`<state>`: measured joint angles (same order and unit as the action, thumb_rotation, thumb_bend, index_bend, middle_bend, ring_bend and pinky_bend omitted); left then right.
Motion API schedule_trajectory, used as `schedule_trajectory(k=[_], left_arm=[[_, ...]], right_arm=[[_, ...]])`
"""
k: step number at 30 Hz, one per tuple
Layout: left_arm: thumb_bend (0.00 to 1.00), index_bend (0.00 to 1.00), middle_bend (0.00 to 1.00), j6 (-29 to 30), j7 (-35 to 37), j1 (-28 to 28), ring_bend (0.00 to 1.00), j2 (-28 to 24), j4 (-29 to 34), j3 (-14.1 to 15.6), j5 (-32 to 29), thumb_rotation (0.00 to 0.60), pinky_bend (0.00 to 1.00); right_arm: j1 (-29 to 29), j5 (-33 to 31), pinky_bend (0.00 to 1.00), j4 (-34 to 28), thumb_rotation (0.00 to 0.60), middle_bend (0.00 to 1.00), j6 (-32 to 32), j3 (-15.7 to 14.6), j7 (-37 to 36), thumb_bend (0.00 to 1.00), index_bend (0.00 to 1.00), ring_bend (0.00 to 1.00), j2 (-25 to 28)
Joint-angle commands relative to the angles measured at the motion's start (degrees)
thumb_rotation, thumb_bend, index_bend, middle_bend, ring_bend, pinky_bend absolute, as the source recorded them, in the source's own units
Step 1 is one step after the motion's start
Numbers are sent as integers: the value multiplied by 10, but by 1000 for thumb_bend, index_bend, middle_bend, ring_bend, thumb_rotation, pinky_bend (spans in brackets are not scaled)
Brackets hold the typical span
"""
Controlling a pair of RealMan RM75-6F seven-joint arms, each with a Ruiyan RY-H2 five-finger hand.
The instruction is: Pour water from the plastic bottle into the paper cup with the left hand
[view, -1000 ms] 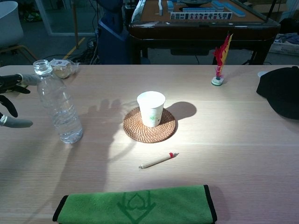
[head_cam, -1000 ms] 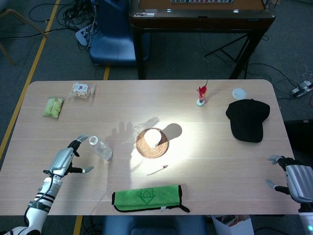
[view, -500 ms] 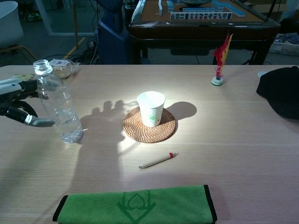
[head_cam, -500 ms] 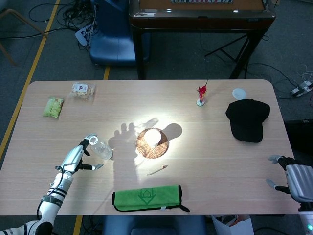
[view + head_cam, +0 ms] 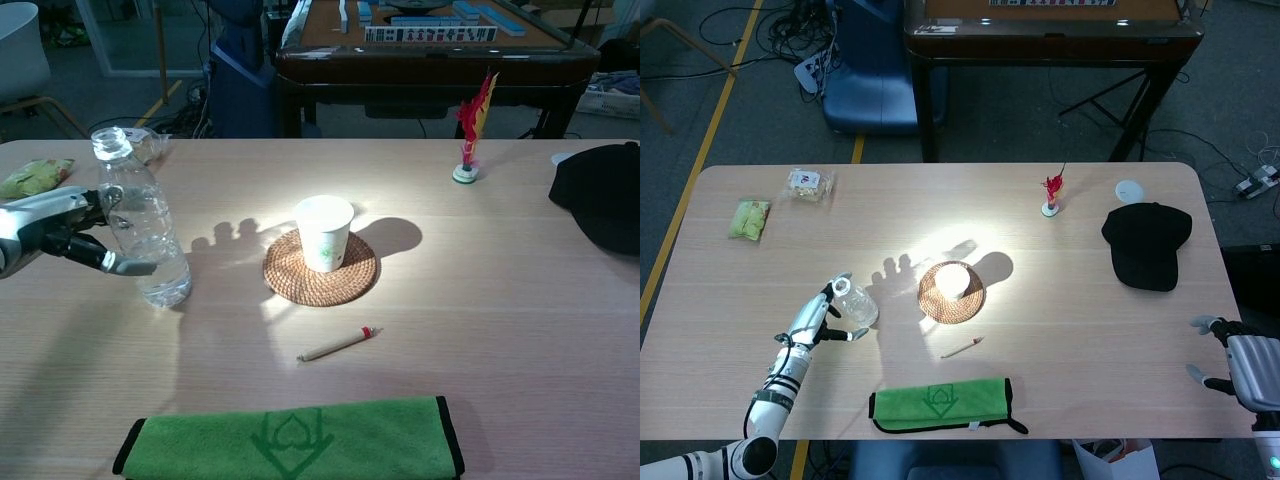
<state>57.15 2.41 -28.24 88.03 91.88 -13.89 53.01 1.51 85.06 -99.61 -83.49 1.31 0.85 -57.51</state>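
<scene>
The clear plastic bottle (image 5: 855, 305) (image 5: 145, 230) stands uncapped on the table's left side, upright, with water in it. My left hand (image 5: 818, 315) (image 5: 50, 225) reaches round it from the left and touches it. Its thumb lies across the front of the lower bottle, and the other fingers lie spread behind it, not closed. The white paper cup (image 5: 952, 280) (image 5: 323, 232) stands upright on a round woven coaster (image 5: 935, 305) (image 5: 290, 285) at the table's middle, to the right of the bottle. My right hand (image 5: 1240, 365) hovers at the near right edge, fingers apart, holding nothing.
A green cloth (image 5: 940, 402) (image 5: 290, 440) lies along the near edge. A thin stick with a red tip (image 5: 962, 347) (image 5: 340, 344) lies before the coaster. A black cap (image 5: 1147, 243) and a red feathered shuttlecock (image 5: 1051, 195) are at the far right. Two snack packets (image 5: 750, 218) lie far left.
My left hand moved right and came round the bottle. The bottle shifted a little to the right and still stands upright. The right hand stayed still.
</scene>
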Motion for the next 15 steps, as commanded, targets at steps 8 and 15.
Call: schedule_trajectory(k=[8, 15], left_arm=[[76, 47, 69, 32, -32, -13, 129, 40, -24, -22, -46, 600, 315], [76, 99, 94, 34, -32, -17, 145, 56, -37, -26, -45, 600, 262]], right_arm=[[1, 0, 454, 0, 600, 416, 4, -1, -6, 0, 371, 403, 1], [1, -1, 454, 1, 600, 416, 5, -1, -6, 0, 371, 403, 1]])
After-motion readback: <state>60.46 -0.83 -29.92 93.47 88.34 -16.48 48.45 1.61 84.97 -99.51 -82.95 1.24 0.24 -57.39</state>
